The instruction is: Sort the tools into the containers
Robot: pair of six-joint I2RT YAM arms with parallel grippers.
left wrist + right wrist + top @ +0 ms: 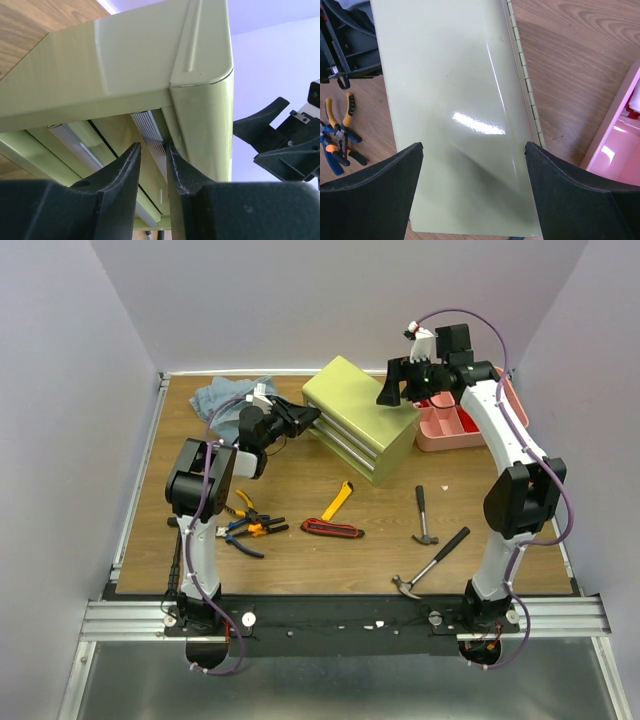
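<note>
Lab: plain white walls (330,300) enclose railed table (300,565).

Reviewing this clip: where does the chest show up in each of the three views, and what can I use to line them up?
Top external: chest at centre back of the table.
Left wrist: chest fills the upper left, seen close from one corner.
Right wrist: chest top fills the centre, seen from above.
Shared landmark: the right claw, open above the chest, at the right edge of the left wrist view.
</note>
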